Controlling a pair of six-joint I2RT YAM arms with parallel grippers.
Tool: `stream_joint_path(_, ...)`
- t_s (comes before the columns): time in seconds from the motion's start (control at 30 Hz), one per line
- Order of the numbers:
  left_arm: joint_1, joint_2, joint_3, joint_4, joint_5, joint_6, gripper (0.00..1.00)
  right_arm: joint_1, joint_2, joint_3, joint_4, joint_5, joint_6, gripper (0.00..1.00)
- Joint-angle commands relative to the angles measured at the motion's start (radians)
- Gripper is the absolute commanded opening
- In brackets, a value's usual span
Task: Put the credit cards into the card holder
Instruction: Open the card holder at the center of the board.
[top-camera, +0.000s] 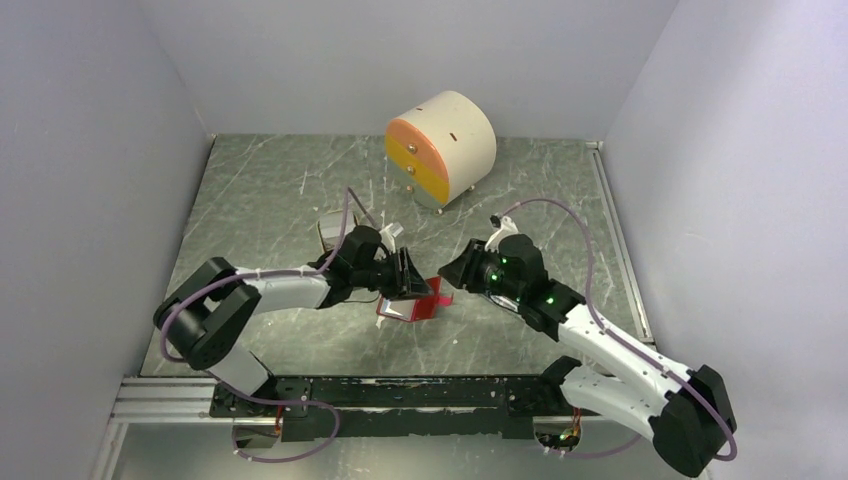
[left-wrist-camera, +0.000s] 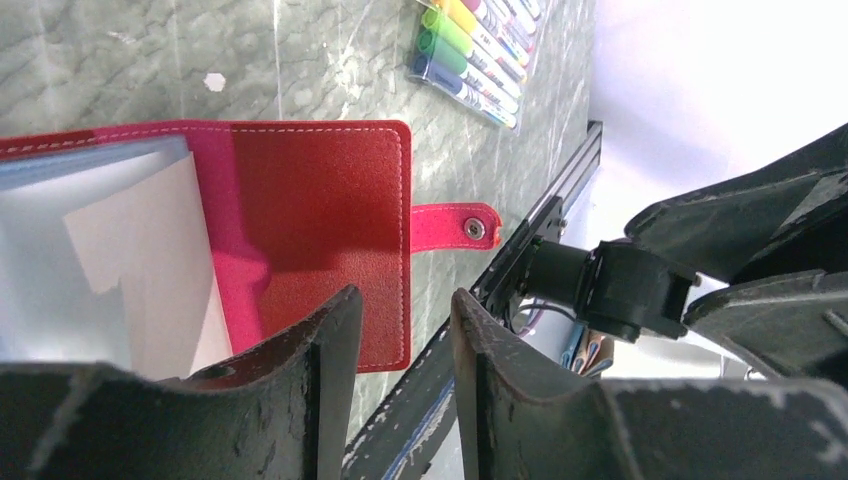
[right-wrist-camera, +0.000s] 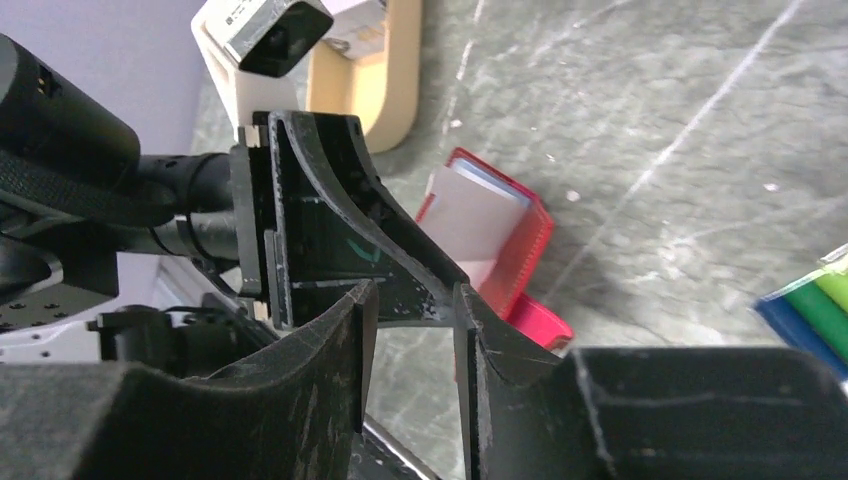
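Note:
The red card holder (top-camera: 428, 306) lies open on the table between the two grippers. In the left wrist view its red cover (left-wrist-camera: 320, 220) and snap tab (left-wrist-camera: 470, 226) show, with pale blue pockets (left-wrist-camera: 60, 165) and a silver-grey card (left-wrist-camera: 140, 270) lying at them. I cannot tell how deep the card sits. My left gripper (top-camera: 408, 274) hovers over the holder, open and empty (left-wrist-camera: 405, 325). My right gripper (top-camera: 452, 270) is just right of the holder, open and empty (right-wrist-camera: 410, 325). The holder also shows in the right wrist view (right-wrist-camera: 525, 250).
A tan oval tray (right-wrist-camera: 375, 75) with something pale in it stands behind the left gripper. A bundle of coloured markers (left-wrist-camera: 480, 50) lies on the table beyond the holder. A round cabinet with orange and yellow drawers (top-camera: 440, 150) stands at the back.

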Motion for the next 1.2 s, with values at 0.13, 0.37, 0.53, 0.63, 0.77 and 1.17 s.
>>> stream_joint_path(0.13, -0.006, -0.203, 0.058, -0.406, -0.271, -0.030, 0.48, 0.083, 0.217, 0.038, 0.189, -0.037, 0.086, 0.36)
stream_joint_path(0.37, -0.005, -0.316, 0.021, -0.525, -0.332, -0.013, 0.59, 0.104, 0.368, -0.021, 0.189, 0.073, 0.048, 0.32)
stream_joint_path(0.53, -0.005, -0.284, 0.032, -0.557, -0.367, 0.008, 0.55, 0.094, 0.433, -0.140, 0.281, 0.059, 0.028, 0.29)
stream_joint_path(0.63, -0.004, -0.279, 0.041, -0.603, -0.428, 0.012, 0.53, 0.094, 0.477, -0.159, 0.299, 0.051, 0.040, 0.28)
stream_joint_path(0.77, -0.004, -0.297, 0.022, -0.592, -0.465, 0.019, 0.51, 0.094, 0.464, -0.181, 0.314, 0.064, 0.035, 0.27)
stream_joint_path(1.17, -0.004, -0.220, 0.087, -0.738, -0.569, 0.053, 0.42, 0.091, 0.515, -0.206, 0.347, 0.050, 0.003, 0.27)
